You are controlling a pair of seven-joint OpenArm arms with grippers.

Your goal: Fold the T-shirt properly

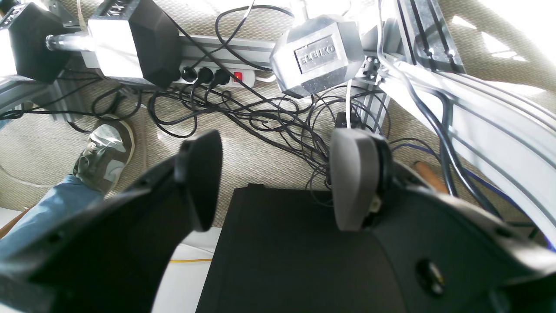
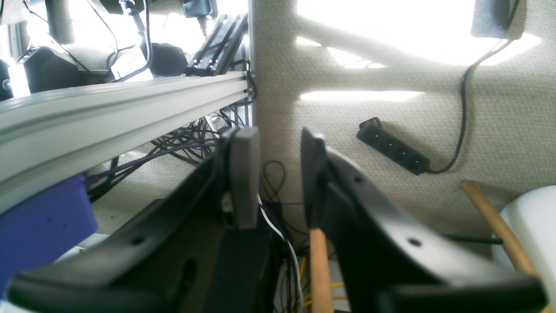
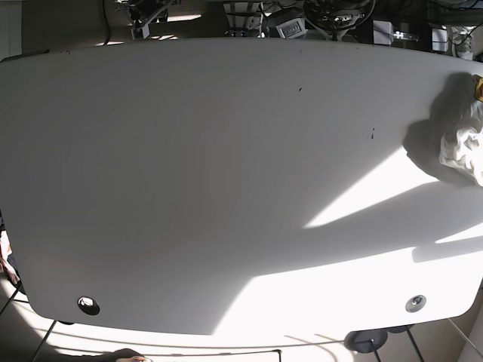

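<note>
Both hands are empty; T-shirt lies crumpled.

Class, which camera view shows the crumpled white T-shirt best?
The base view: the T-shirt lies bunched at the table's right edge, partly cut off. Neither wrist view shows it; both look at floor, cables and framing.

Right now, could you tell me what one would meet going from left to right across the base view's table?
Left grommet hole → bare white table → right grommet hole → crumpled white T-shirt at the right edge.
</note>
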